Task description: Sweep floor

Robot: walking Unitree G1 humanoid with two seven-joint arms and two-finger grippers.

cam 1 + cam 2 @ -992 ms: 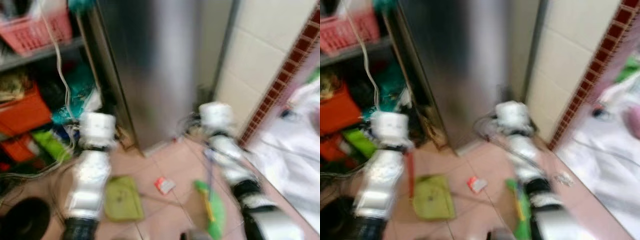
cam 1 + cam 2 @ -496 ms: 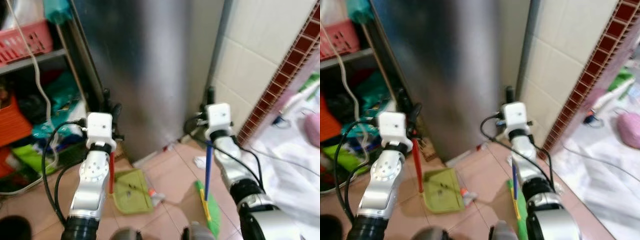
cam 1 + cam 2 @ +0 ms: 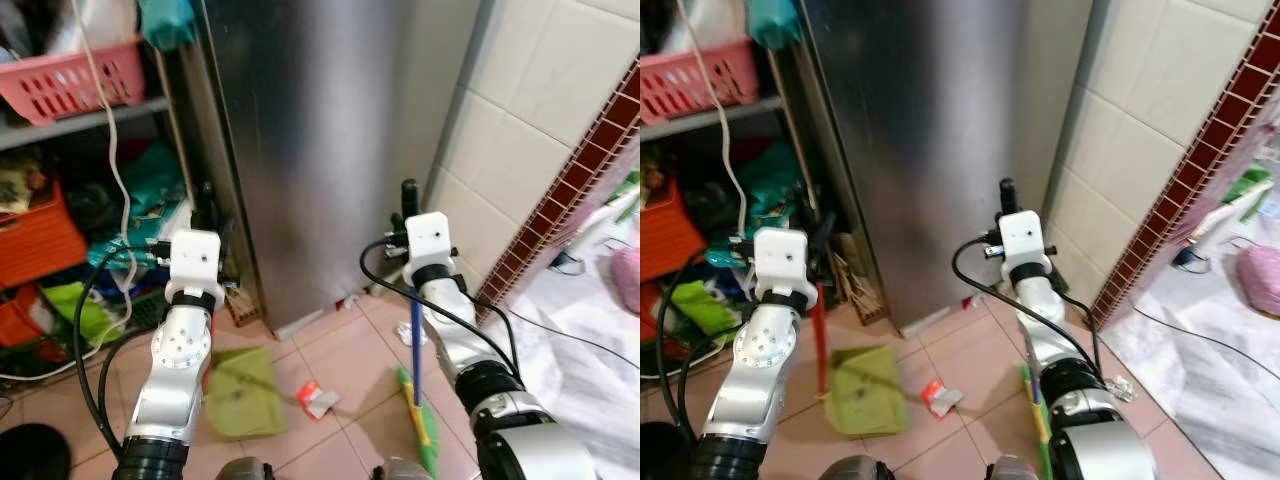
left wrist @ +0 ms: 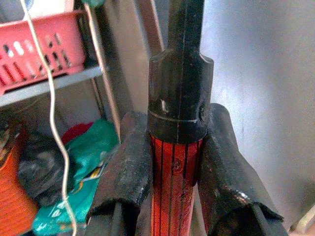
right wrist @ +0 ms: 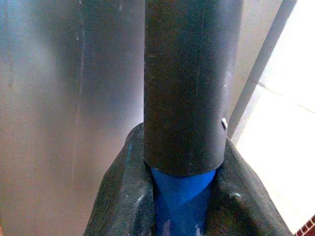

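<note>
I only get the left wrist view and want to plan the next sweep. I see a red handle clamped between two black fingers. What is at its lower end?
Observer: A green dustpan resting on the tiled floor, in front of the steel cabinet.
Operator: Is there anything to sweep near it?
Observer: Yes, a small red and white wrapper lies on the tiles just beside the dustpan, on the robot's right of it.
Operator: And the other arm?
Observer: The right claw is shut on a blue broom handle; the green broom head sits on the floor further right of the wrapper.
</note>
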